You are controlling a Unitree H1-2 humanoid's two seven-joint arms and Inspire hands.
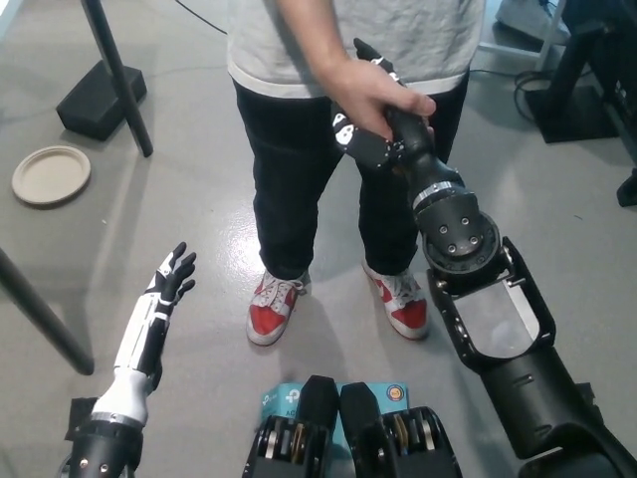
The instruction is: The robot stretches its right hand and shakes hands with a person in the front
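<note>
Black right hand [373,124] is out front and clasped with the person's hand [370,92], which wraps over it from above; my fingers are held straight in that grip, mostly covered. So reach done, contact made, handshake on; what's left, I judge, is the shake itself, then letting go and pulling back. Person [348,40] stands right in front, grey shirt, dark trousers, red shoes on the floor [179,199]. White left hand [171,281] rests low at my left, fingers spread, holding nothing.
</note>
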